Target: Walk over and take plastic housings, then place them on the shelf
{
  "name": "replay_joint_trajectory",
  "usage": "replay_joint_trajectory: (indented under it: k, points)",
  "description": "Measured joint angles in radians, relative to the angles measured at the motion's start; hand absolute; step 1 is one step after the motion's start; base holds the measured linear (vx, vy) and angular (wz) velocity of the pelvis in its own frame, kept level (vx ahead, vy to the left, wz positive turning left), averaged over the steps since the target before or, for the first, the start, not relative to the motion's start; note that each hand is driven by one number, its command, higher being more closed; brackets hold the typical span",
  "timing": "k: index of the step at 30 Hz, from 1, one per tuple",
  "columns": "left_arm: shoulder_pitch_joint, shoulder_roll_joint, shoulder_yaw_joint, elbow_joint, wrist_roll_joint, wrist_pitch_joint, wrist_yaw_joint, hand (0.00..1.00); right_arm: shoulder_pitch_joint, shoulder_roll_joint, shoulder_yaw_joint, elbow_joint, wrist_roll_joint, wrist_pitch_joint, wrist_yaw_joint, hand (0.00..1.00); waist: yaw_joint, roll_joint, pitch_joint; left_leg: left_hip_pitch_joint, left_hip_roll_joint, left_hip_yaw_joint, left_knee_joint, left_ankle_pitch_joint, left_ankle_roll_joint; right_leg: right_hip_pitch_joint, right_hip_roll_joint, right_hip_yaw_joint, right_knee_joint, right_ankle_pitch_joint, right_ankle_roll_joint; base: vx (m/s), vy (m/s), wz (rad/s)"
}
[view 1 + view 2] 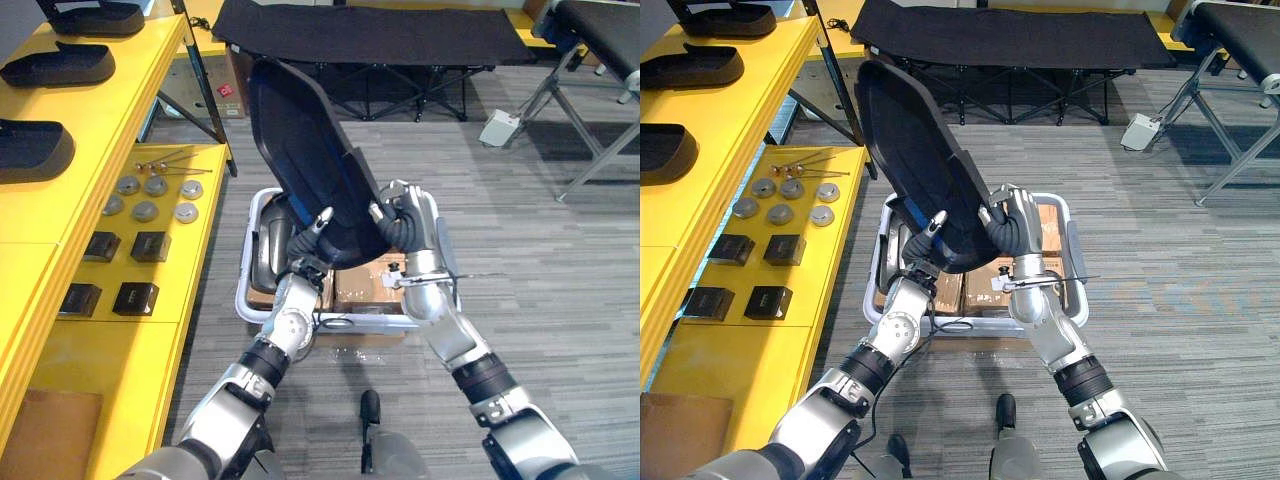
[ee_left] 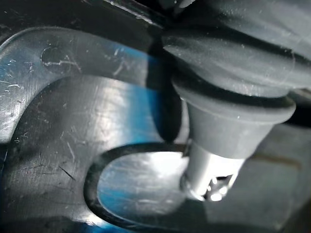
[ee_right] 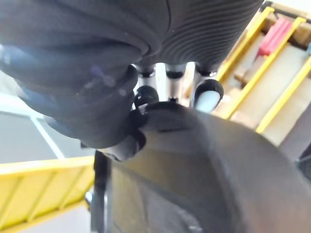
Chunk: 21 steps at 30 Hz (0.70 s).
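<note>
On my left the yellow shelf [image 1: 150, 110] already carries dark housings [image 1: 60, 65], with metal discs [image 1: 145, 211] and black boxes [image 1: 135, 297] on its lower level. A white bin [image 1: 248, 290] sits beside it, under my arms. Above the bin, my left hand [image 1: 320, 219] and right hand [image 1: 405, 220] both clamp the low end of a housing [image 1: 300, 140]. It stands steeply, with its long axis leaning up and left toward the shelf and the black cot [image 1: 370, 35] behind.

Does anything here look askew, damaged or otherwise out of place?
Only minor things. The large black plastic housing stands steeply tilted above the white crate, pinched between left hand and right hand; its glossy inside shows fine scratches in the left wrist view. Nothing spilled.
</note>
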Motion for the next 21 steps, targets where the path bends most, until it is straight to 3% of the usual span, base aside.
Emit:
replay_joint_trajectory:
  k: [5,11,12,14,17,21]
  points:
    - [0.034,0.0,-0.009,-0.008,-0.014,-0.016,-0.022,1.0,0.03,0.006,0.011,-0.016,-0.001,0.0,0.0,1.0,0.002,-0.023,0.013,0.003,-0.003,0.001,-0.002,0.0,0.0,0.003,-0.003,0.0,0.0,0.0,0.0,0.0,0.0,0.0]
    - [0.056,0.0,-0.032,-0.031,0.0,-0.039,-0.029,1.0,0.058,0.009,0.013,-0.035,0.001,-0.002,-0.017,1.0,0.005,-0.027,0.014,0.008,-0.003,0.001,-0.003,0.0,0.0,0.008,-0.003,0.0,0.0,0.0,0.0,0.0,0.0,0.0]
    - [0.057,0.0,-0.034,-0.033,0.009,-0.04,-0.029,1.0,0.068,0.012,0.013,-0.043,0.013,-0.005,-0.02,0.0,0.004,-0.027,0.014,0.014,-0.003,0.0,-0.003,-0.001,0.001,0.015,-0.003,-0.001,0.0,-0.001,0.001,0.0,0.0,0.0]
    - [0.064,0.0,-0.034,-0.052,0.034,-0.04,-0.02,1.0,0.082,0.012,0.013,-0.06,0.038,-0.011,-0.02,0.0,0.004,-0.028,0.014,0.016,-0.003,0.0,-0.003,-0.001,0.001,0.017,-0.003,-0.002,0.0,-0.001,0.001,0.0,0.0,0.0]
    - [0.126,0.001,-0.022,-0.165,0.152,-0.083,0.066,1.0,0.134,0.017,0.017,-0.102,0.113,-0.028,-0.009,0.0,0.005,-0.03,0.012,0.02,-0.002,0.0,-0.003,-0.001,0.001,0.021,-0.003,-0.002,-0.001,-0.002,0.001,0.0,0.0,0.0]
    - [0.136,0.003,0.012,-0.215,0.274,-0.088,0.158,1.0,0.206,0.027,0.023,-0.091,0.152,-0.021,0.002,0.0,0.012,-0.037,0.01,0.033,-0.002,-0.003,-0.003,-0.001,0.001,0.036,-0.003,-0.006,-0.002,-0.004,0.0,-0.01,0.006,0.02]
